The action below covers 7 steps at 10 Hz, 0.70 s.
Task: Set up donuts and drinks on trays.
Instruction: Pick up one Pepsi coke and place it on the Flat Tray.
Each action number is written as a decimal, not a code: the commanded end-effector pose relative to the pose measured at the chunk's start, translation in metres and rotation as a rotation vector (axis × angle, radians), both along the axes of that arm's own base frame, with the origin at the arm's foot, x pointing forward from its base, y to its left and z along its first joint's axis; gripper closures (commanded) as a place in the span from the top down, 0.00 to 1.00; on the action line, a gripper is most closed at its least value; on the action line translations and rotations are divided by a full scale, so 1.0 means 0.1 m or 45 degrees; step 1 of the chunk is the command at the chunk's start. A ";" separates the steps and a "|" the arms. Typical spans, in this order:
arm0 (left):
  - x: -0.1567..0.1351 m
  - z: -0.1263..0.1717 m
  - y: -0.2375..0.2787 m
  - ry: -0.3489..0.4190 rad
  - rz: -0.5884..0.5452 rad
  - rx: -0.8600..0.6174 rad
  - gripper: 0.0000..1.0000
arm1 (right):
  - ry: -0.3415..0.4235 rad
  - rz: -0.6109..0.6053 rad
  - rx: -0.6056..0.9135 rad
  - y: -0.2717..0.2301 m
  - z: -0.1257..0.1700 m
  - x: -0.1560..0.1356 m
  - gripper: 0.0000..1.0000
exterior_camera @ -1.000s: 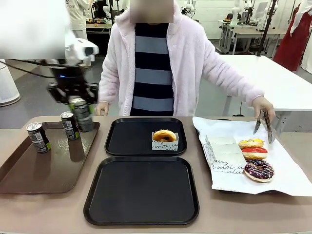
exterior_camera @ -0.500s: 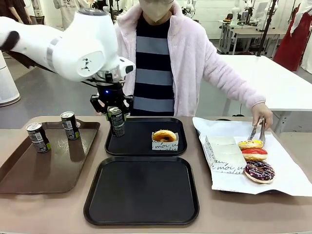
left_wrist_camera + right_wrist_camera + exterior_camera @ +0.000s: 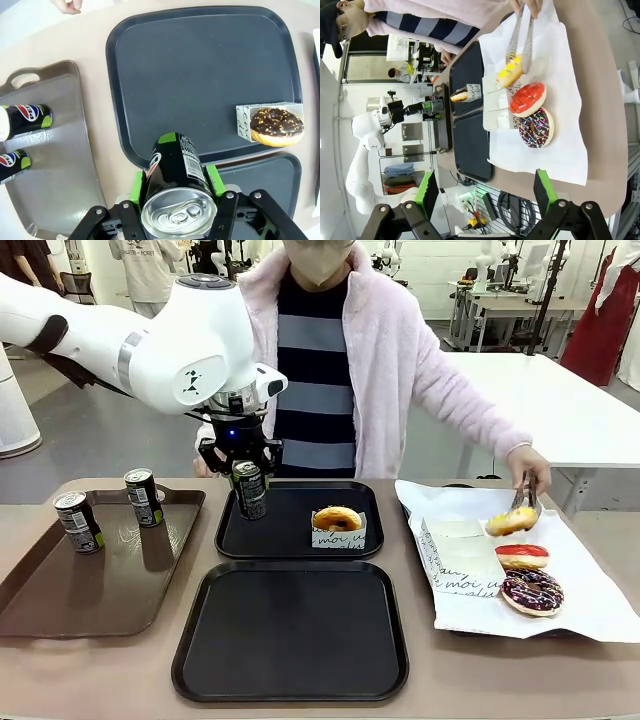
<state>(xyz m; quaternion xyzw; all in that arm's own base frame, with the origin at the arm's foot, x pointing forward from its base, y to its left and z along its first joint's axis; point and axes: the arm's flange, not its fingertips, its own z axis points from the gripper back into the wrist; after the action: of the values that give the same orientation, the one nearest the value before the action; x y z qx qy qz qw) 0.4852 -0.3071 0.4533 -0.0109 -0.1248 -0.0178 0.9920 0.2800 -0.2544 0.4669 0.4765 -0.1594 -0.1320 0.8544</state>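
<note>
Left gripper point(image 3: 247, 472): partly closed, its green pads clamped on the upper body of one can point(image 3: 250, 492), which hangs upright at the left margin of the far black tray point(image 3: 285, 540); whether its base touches the tray cannot be told. At far left, two more cans point(image 3: 78, 521) stand on the brown tray point(image 3: 60, 600). Judgement: the cans are rigid thin metal with a smooth, slippery skin and probably some weight if full, so a hold across the body below the rim, kept vertical, suits them. On the far tray, right of centre, sits a sleeved donut point(image 3: 338, 519); the near black tray point(image 3: 290, 640) holds nothing. Judgement: donuts are soft and light and their icing smears, so they are best taken by the paper sleeve or outer edge. Further right, the person's hand point(image 3: 527, 466) lifts a yellow-iced donut point(image 3: 511, 521) in tongs point(image 3: 524, 497) above the white paper point(image 3: 590, 610), where a red-iced donut point(image 3: 522, 554) and a chocolate sprinkled donut point(image 3: 531, 589) lie. Right gripper point(image 3: 485, 187): jaws wide apart, holding nothing.
</note>
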 end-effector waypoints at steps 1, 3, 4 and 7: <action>-0.02 -0.01 -0.01 0.008 -0.003 -0.008 0.58 | -0.022 0.001 0.014 -0.01 0.00 0.01 1.00; 0.06 -0.12 0.08 -0.022 0.031 0.030 0.58 | -0.022 0.001 0.014 -0.01 0.00 0.01 1.00; 0.15 -0.26 0.15 -0.008 0.070 0.065 0.58 | -0.022 0.001 0.014 -0.01 0.00 0.01 1.00; 0.25 -0.47 0.25 0.009 0.105 0.097 0.58 | -0.022 0.001 0.014 -0.01 0.00 0.01 1.00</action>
<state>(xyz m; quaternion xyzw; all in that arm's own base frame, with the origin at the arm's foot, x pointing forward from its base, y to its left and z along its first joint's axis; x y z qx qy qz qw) 0.5098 -0.2723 0.4049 0.0264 -0.0993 0.0008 0.9947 0.2802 -0.2542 0.4668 0.4765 -0.1591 -0.1319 0.8546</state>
